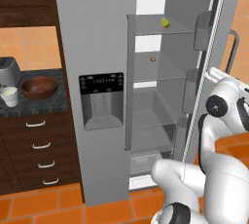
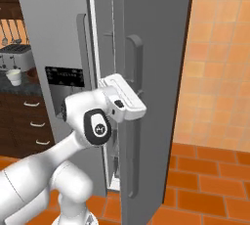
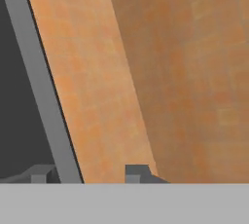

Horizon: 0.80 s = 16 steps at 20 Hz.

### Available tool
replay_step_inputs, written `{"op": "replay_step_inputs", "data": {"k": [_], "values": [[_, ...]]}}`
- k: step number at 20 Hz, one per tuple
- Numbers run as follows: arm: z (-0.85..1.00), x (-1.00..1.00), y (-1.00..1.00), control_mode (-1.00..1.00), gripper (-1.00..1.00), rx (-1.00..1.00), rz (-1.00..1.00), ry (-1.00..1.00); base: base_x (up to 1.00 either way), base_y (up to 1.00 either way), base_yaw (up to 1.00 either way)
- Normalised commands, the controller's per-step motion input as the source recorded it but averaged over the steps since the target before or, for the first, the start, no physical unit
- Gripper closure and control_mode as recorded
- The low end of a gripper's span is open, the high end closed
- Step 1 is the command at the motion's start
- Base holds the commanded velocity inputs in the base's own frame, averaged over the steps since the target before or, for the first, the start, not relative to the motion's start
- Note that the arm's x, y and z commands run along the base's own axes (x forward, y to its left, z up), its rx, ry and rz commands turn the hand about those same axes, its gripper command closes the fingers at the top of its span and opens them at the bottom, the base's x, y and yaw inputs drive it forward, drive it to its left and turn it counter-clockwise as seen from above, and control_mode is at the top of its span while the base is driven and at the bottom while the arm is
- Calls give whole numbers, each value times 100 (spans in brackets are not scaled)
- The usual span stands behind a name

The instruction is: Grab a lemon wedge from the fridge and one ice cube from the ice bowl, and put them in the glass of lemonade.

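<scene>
One fridge door open, lemon wedge on top shelf

Fridge point(image 1: 97, 47) stands on orange floor tiles point(image 1: 44, 203) beside a dark counter point(image 1: 34, 103). Lemon wedge point(image 1: 165, 22) rests inside. Gripper point(image 3: 87, 174) fingers straddle the door's edge, parted, clasping nothing.

Lemon wedge point(image 1: 165, 22) on fridge shelf point(image 1: 146, 29)

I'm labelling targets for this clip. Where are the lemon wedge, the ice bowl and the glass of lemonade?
lemon wedge point(image 1: 165, 22): left base view, middle of the yellow slice on the top fridge shelf.
ice bowl point(image 1: 39, 87): left base view, its inner wall.
glass of lemonade point(image 1: 9, 97): left base view, its side wall.
</scene>
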Motion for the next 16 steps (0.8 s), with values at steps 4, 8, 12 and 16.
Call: {"op": "replay_step_inputs", "data": {"k": [4, 8, 12, 16], "values": [[29, -15, 10, -100, -100, -13, -10, 6, 0, 0, 0], [59, -68, 15, -100, -100, -12, -1, 0, 0, 0, 0], [72, -82, 36, -100, -100, -12, 0, 0, 0, 0, 0], [81, -81, 78, -100, -100, -18, 0, 2, 0, 0, 0]]}}
